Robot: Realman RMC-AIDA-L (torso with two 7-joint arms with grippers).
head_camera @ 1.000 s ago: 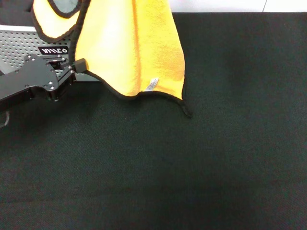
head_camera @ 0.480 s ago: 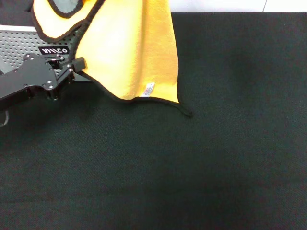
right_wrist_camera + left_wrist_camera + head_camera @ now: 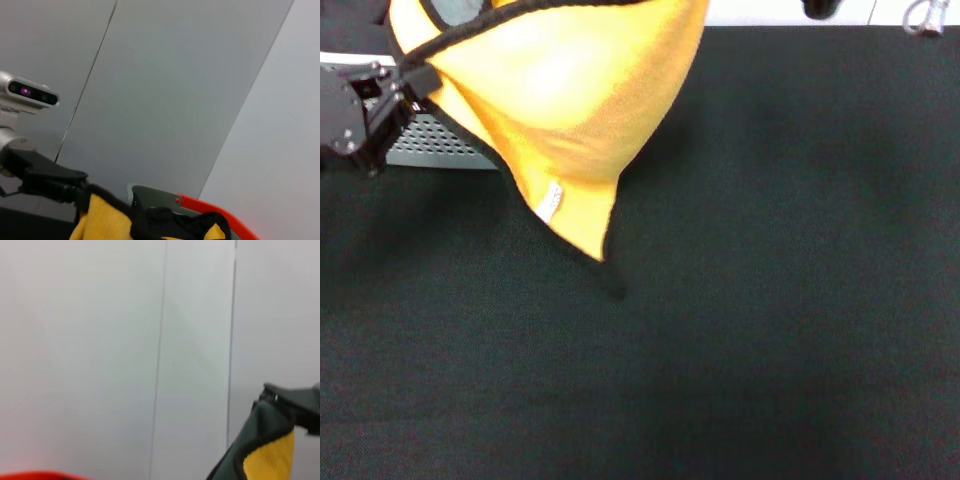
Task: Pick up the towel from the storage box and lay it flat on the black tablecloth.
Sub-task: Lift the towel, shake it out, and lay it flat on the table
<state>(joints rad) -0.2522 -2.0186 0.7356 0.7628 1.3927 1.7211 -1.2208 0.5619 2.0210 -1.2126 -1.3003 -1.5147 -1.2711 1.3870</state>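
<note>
The orange-yellow towel (image 3: 570, 90) hangs in the air, spread between my two grippers, over the black tablecloth (image 3: 750, 300). Its lowest corner points down near the cloth and its white tag (image 3: 550, 200) faces me. My left gripper (image 3: 405, 80) is shut on the towel's black-trimmed left edge, in front of the grey storage box (image 3: 445, 145); it also shows in the right wrist view (image 3: 80, 192). My right gripper (image 3: 280, 400) is shut on the towel's other upper corner, above the head view's top edge.
A second orange cloth with a grey face (image 3: 455, 12) hangs over the box's near rim. A dark part of the right arm (image 3: 820, 8) pokes in at the top. A red-orange rim (image 3: 220, 212) stands near the wall.
My left gripper has risen, pulling the towel's edge with it. The towel is spread wider and its lowest corner and tag have shifted left.
</note>
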